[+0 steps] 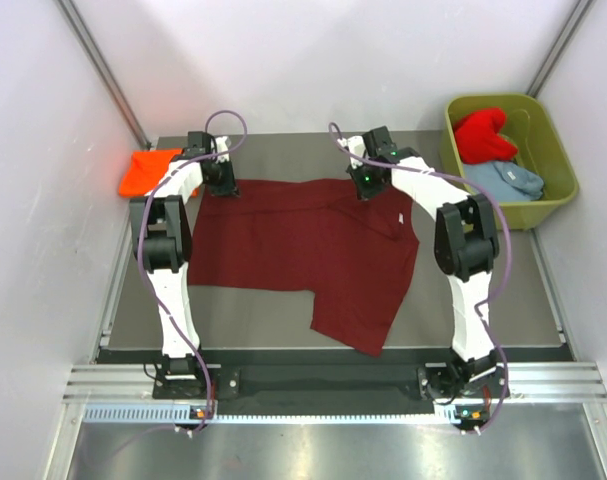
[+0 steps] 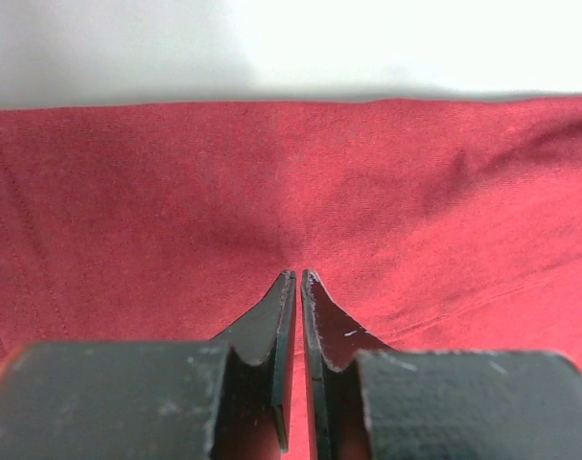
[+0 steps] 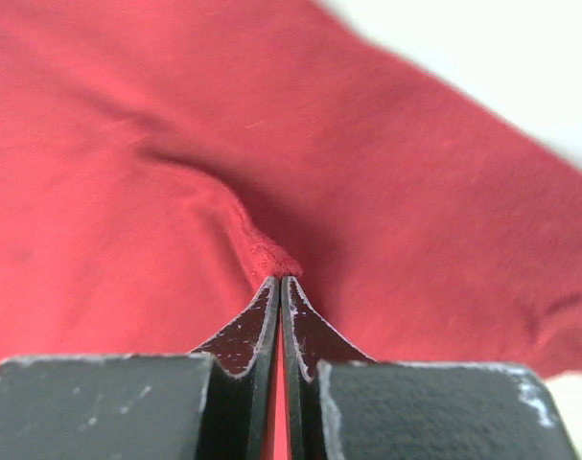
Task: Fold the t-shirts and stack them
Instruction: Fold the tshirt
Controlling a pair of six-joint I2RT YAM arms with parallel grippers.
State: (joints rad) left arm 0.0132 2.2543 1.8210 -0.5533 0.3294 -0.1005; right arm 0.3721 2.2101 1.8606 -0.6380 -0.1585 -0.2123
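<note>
One maroon shirt (image 1: 303,240), pinched twice (tub (image 1: 543,130) at the far right corner)

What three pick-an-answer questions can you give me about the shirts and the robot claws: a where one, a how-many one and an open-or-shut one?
1. Where is the orange shirt?
A) in the tub
B) draped over an arm
C) at the far left corner of the table

2. How many shirts lie in the green tub?
A) two
B) none
C) four

3. The right gripper is:
A) wide open
B) shut on the maroon shirt
C) holding the tub

Answers:
1 C, it lies on the tabletop there, outside the tub.
2 A, a red shirt and a grey-blue shirt.
3 B, a fold of cloth is pinched in it.
</note>
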